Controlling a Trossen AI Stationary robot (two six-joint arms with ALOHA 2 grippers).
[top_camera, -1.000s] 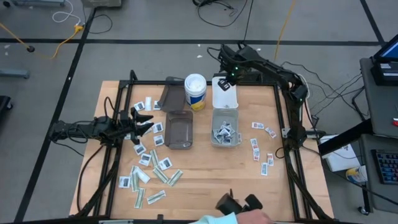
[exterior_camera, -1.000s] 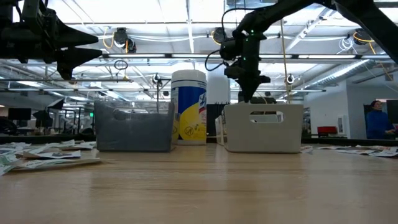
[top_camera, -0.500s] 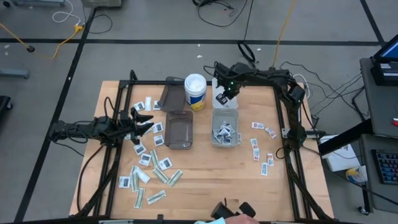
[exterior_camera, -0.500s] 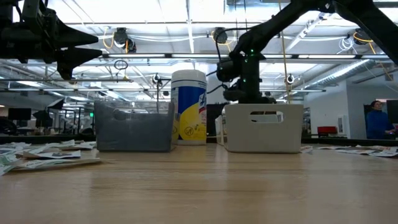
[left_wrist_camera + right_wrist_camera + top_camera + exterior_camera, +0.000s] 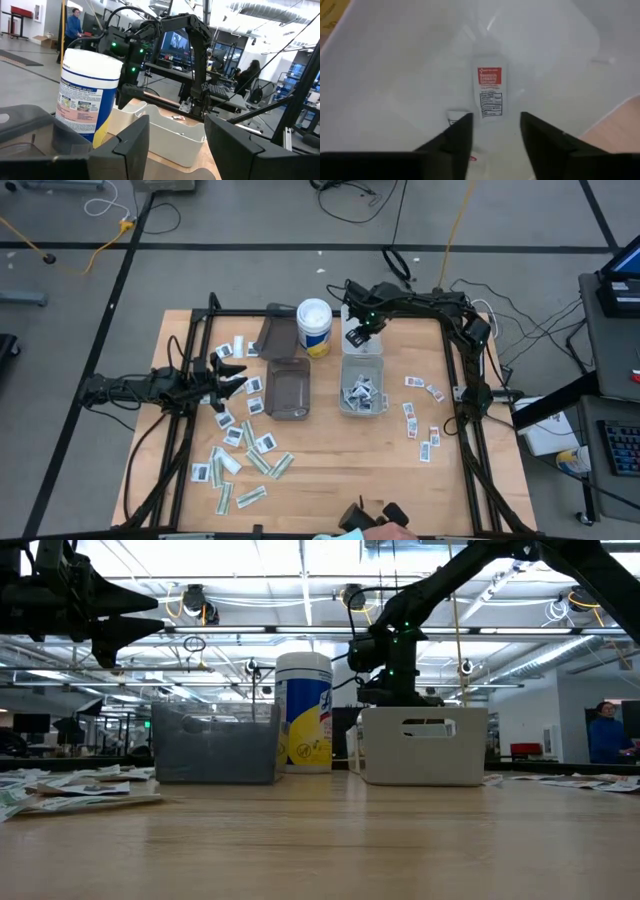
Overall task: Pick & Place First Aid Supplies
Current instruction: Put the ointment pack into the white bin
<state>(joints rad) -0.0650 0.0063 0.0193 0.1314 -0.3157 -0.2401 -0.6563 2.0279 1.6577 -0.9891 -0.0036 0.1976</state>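
Note:
My right gripper (image 5: 495, 132) points down inside the far white bin (image 5: 362, 340), open, with nothing between its fingers. A white packet with red print (image 5: 489, 92) lies flat on that bin's floor just beyond the fingertips, and a smaller packet (image 5: 454, 118) lies beside it. More first aid supplies lie flat on the table at the left (image 5: 240, 450) and right (image 5: 420, 425). Several fill the near white bin (image 5: 363, 392). My left gripper (image 5: 232, 375) hovers open over the table's left side, level, its fingers (image 5: 132, 145) apart.
A smoky bin (image 5: 288, 390) stands left of the near white bin, with its lid (image 5: 275, 332) and a wipes canister (image 5: 314, 327) behind it. In the low view the near white bin (image 5: 425, 745) hides my right fingers. A person's hand (image 5: 380, 530) shows at the near edge.
My right gripper has gone down from above the far white bin into it, shifting a little toward the table's left. The left arm has kept still.

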